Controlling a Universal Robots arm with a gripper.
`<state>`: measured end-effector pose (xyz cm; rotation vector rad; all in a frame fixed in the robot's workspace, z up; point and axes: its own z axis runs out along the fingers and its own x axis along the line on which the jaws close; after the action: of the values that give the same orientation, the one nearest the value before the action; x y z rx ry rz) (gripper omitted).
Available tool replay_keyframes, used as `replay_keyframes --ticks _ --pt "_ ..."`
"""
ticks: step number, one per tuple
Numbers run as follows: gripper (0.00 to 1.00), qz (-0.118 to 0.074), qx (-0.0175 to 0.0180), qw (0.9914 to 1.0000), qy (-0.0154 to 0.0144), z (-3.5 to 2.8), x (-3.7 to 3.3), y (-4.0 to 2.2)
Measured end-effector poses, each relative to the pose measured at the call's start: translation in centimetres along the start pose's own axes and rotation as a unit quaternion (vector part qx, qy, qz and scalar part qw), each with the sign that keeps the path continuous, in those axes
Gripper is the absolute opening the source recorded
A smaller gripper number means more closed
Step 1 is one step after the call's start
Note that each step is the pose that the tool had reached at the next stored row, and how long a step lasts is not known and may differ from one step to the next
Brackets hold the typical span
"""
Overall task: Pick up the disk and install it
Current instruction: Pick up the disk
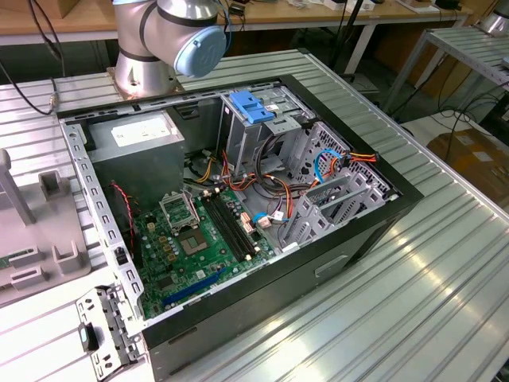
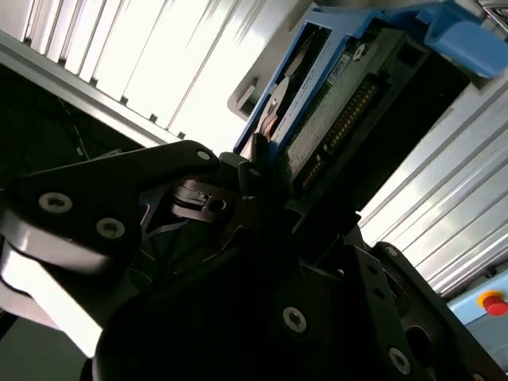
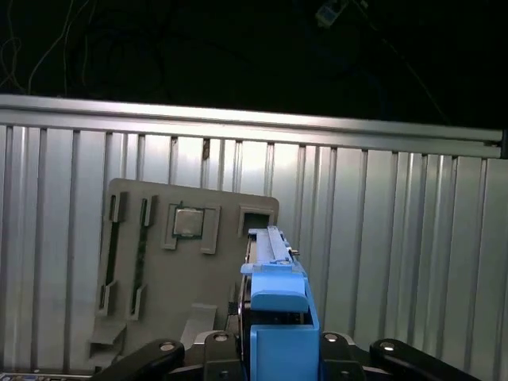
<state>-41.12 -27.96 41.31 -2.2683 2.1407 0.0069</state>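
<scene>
The disk [image 2: 337, 91], a dark slab in a light-blue frame, is gripped at one end by the gripper [image 2: 266, 163], whose fingers are closed against its flat sides. In the first wrist view the disk [image 3: 278, 313] is seen end-on, held over a grey parts tray [image 3: 151, 294] on a ribbed metal table [image 3: 397, 238]. The pick-up is judged done. The open computer case [image 1: 262, 306] is seen in the exterior view; installing there is judged not yet done.

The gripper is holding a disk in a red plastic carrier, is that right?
Not quite. The gripper does hold the disk, but its plastic carrier is light blue, not red, as the first wrist view shows.
</scene>
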Motion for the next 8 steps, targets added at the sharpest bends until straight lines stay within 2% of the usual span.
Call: replay_keyframes --ticks 8 --pt "0.36 0.000 0.0000 1.00000 0.0000 -0.90 -0.02 -0.01"
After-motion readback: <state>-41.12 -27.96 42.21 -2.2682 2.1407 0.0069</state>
